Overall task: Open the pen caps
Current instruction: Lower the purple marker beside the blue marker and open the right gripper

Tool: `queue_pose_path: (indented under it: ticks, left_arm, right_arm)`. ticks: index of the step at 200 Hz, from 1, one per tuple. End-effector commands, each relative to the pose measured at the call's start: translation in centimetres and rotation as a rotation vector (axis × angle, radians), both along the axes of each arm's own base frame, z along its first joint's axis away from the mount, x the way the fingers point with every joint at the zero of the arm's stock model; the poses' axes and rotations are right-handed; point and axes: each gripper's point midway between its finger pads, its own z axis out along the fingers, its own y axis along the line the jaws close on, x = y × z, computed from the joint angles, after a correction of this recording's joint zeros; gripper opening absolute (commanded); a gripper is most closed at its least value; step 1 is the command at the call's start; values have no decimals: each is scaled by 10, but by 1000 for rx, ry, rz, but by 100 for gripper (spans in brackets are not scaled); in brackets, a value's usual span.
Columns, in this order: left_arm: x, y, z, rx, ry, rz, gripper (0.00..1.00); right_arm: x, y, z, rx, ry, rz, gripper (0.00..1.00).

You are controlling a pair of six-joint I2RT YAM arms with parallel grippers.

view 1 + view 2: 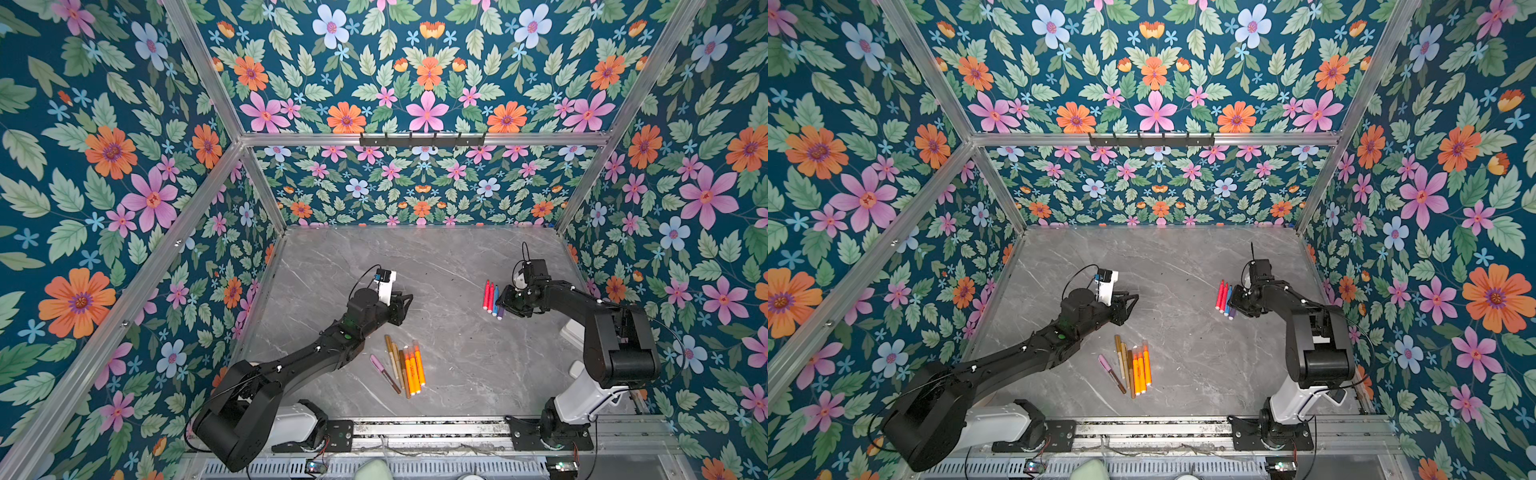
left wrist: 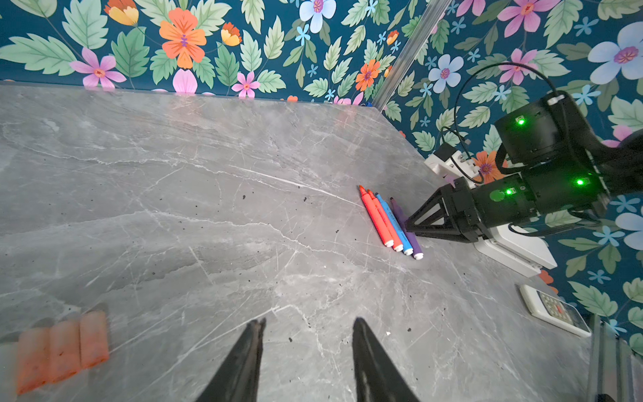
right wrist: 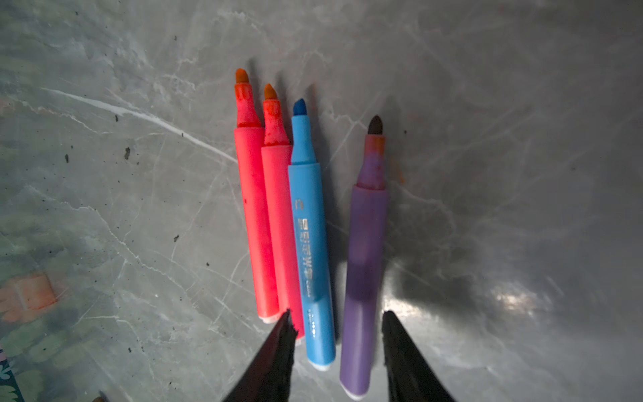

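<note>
The right gripper hangs low over a row of uncapped plastic felt-tip markers at the centre of the right wrist view. Its fingers are parted and clamp nothing. The tail ends of the light-blue marker and the purple marker lie between the tips, with two red-pink markers just beside.

The left gripper, at the bottom of the left wrist view, is likewise spread and empty above the grey marble-look tabletop.

The pen caps left to pull sit lower centre in both top views: translucent orange caps on three orange markers, a pink cap on a brown pen, and slim gold pens alongside.

The right arm should probably rise straight up before travelling, lest a fingertip roll the row. For the next pen, one gripper should clamp the barrel and the other the cap, pulling along the pen's axis.
</note>
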Motion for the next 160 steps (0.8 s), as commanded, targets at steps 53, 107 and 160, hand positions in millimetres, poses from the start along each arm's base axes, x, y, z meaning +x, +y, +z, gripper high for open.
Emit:
queue_pose_path:
  ticks: [53, 107, 160]
  left_arm:
    - [2, 0, 0, 13, -8, 1, 44]
    - [2, -1, 0, 17, -9, 1, 44]
    - [2, 0, 0, 21, -11, 4, 44]
  right_arm:
    - [9, 5, 3, 29, -5, 8, 46]
    - [11, 11, 0, 62, -2, 19, 47]
    - [14, 12, 2, 70, -11, 23, 47]
